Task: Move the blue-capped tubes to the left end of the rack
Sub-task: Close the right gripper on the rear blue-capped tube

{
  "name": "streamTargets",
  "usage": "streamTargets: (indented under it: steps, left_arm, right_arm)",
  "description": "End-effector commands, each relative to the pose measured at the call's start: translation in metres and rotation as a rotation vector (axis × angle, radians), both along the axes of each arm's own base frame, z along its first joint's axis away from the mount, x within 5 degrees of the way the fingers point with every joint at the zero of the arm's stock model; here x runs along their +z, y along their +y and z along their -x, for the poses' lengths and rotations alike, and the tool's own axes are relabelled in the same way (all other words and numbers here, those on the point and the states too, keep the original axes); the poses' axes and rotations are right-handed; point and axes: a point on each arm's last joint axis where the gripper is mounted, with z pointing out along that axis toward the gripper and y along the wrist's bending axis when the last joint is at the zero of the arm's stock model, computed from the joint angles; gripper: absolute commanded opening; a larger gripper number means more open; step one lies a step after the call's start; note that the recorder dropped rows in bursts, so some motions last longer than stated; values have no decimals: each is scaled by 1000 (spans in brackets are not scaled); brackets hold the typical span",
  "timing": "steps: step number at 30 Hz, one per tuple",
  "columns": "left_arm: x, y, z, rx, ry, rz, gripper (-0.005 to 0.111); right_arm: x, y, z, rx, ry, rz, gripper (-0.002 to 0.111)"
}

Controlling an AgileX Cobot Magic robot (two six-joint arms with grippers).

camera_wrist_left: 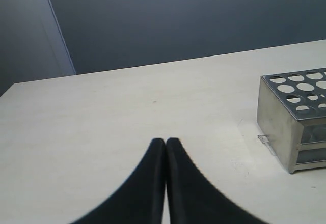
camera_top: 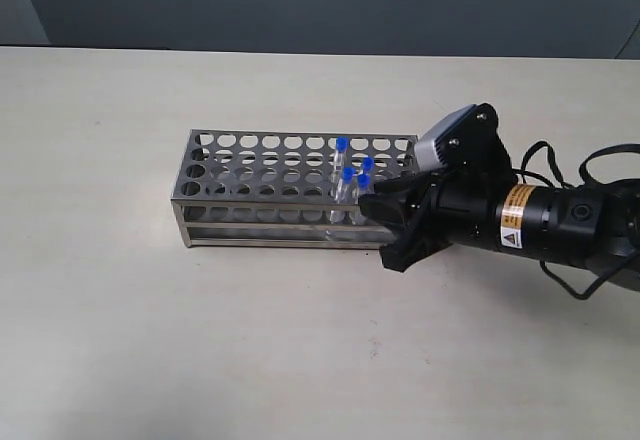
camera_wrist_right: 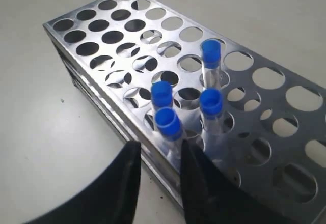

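The silvery rack (camera_top: 270, 185) lies across the table's middle. Several blue-capped tubes (camera_top: 347, 174) stand upright in holes near its right end; the wrist view shows the nearest one (camera_wrist_right: 168, 123) in the front row and others (camera_wrist_right: 210, 102) (camera_wrist_right: 162, 92) (camera_wrist_right: 211, 51) behind it. My right gripper (camera_top: 372, 205) (camera_wrist_right: 159, 158) is open at the rack's front right, its fingers straddling the front edge just short of the nearest tube, gripping nothing. My left gripper (camera_wrist_left: 165, 145) is shut and empty above bare table, off the rack's left end (camera_wrist_left: 293, 114); the exterior view does not show it.
The holes from the rack's middle to its left end (camera_top: 215, 160) hold nothing. The right arm's black body and cables (camera_top: 560, 220) lie over the table to the rack's right. A dark wall (camera_top: 320, 0) runs behind the table's far edge.
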Motion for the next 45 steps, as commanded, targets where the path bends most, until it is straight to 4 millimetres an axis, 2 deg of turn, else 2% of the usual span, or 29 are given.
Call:
streamTargets:
  steps: [1, 16, 39, 41, 43, 44, 45]
  left_arm:
    - [2, -1, 0, -12, -10, 0, 1]
    - [2, -1, 0, -12, -10, 0, 1]
    - [2, -1, 0, -12, -10, 0, 1]
    - [2, -1, 0, -12, -10, 0, 1]
    - [2, -1, 0, -12, -10, 0, 1]
    - [2, -1, 0, -12, -10, 0, 1]
    - [2, -1, 0, -12, -10, 0, 1]
  right_arm:
    - [1, 0, -3, -22, -22, -30, 28]
    - [-17, 4, -3, -2, 18, -65, 28]
    - [-11, 6, -15, -43, -42, -72, 28]
    - [-11, 6, -15, -44, -40, -68, 22]
    - [-11, 6, -15, -43, -41, -70, 5]
    - [-11, 6, -15, -45, -38, -72, -1]
    - [-11, 6, -15, -45, -38, -72, -1]
